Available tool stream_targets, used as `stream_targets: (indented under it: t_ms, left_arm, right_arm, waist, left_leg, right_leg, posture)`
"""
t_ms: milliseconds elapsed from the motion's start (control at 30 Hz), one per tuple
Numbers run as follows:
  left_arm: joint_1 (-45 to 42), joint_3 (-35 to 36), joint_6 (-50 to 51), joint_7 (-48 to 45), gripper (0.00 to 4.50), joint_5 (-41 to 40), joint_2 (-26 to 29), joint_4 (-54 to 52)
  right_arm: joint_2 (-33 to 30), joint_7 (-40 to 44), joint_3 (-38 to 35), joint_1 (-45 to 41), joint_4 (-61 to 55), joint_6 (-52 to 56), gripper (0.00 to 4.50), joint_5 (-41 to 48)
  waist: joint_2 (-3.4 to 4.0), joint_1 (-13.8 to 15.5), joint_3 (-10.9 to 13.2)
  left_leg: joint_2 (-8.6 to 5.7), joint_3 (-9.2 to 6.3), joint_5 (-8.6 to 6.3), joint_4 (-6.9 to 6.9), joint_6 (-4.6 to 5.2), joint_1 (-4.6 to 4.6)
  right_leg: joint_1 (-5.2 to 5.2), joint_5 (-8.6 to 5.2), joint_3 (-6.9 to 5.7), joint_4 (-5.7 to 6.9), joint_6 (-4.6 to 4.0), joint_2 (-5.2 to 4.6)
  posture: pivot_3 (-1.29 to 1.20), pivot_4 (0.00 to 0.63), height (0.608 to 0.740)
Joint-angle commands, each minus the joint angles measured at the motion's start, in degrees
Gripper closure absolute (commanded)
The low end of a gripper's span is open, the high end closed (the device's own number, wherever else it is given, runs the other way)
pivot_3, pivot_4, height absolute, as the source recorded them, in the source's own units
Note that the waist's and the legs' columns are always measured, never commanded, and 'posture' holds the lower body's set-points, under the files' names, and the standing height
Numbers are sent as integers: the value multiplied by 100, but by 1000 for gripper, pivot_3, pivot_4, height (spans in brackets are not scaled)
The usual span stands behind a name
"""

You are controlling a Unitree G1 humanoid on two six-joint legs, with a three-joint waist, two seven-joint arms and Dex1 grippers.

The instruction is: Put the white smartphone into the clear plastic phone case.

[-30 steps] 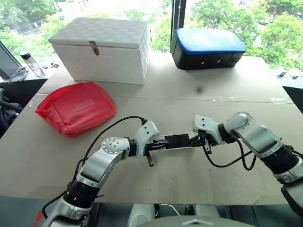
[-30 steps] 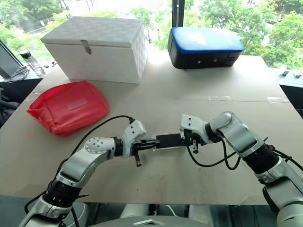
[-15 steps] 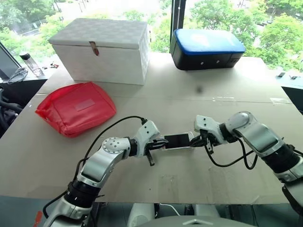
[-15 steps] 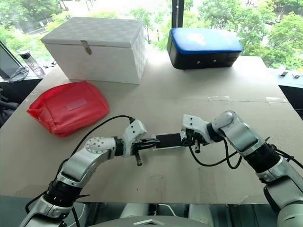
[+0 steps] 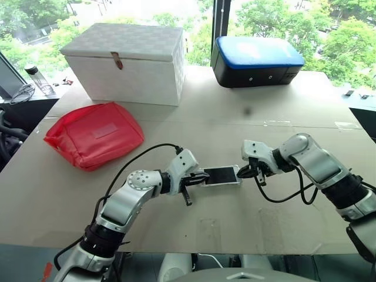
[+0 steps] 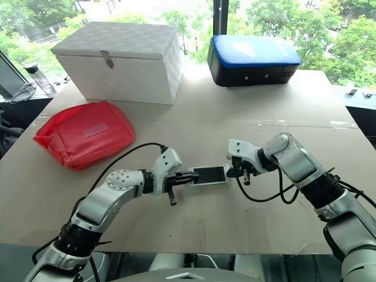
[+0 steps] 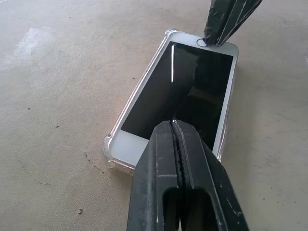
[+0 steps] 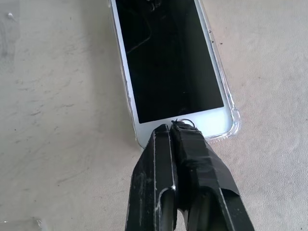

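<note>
The white smartphone [image 7: 180, 94] lay screen-up inside the clear plastic phone case [image 7: 109, 147] on the worktop [image 5: 235, 135], between my clenched left tool [image 7: 179, 132] and clenched right tool [image 8: 174, 131], which pressed its home-button end; seating looked nearly finished.

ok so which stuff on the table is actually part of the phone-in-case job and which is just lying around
Part of the job:
- white smartphone
- clear plastic phone case around it
- left gripper, shut, over one end
- right gripper, shut, at the home button end

Just lying about:
- red pouch
- white box
- blue and black case
- bottle
</note>
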Motion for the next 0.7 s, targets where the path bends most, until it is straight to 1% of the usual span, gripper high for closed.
stream_targets:
  t_ms: [33, 500, 633, 700]
  left_arm:
    - [63, -43, 127, 68, 4482, 99, 13, 27]
    - [-3, -48, 210, 85, 4482, 58, -39, 13]
    - [-20, -53, 228, 94, 4482, 61, -66, 12]
    - [-16, -48, 241, 96, 4482, 60, -72, -2]
  right_arm:
    - [-17, 110, 1163, 703, 696, 279, 4500, -647]
    - [82, 198, 1218, 815, 889, 134, 4500, -993]
    - [85, 234, 1228, 850, 917, 110, 4500, -1069]
    - [95, 244, 1242, 866, 940, 98, 4500, -1098]
  waist:
    - [1, 0, -2]
    - [-1, -2, -10]
    - [-1, 1, -10]
    - [-1, 1, -10]
  left_leg:
    - [0, 0, 0, -1, 0, 1]
    - [-1, 1, -1, -46, -2, 33]
    - [-3, -1, -2, -98, -4, 86]
    - [-3, -2, -7, -102, -12, 86]
  right_leg:
    - [0, 0, 0, -1, 1, 0]
    - [4, -2, -33, -20, 5, -29]
    - [55, -2, -62, -75, 8, -42]
    - [56, -2, -63, -81, 8, -42]
  posture:
    - [0, 150, 734]
    - [0, 150, 734]
    - [0, 150, 734]
    - [0, 150, 734]
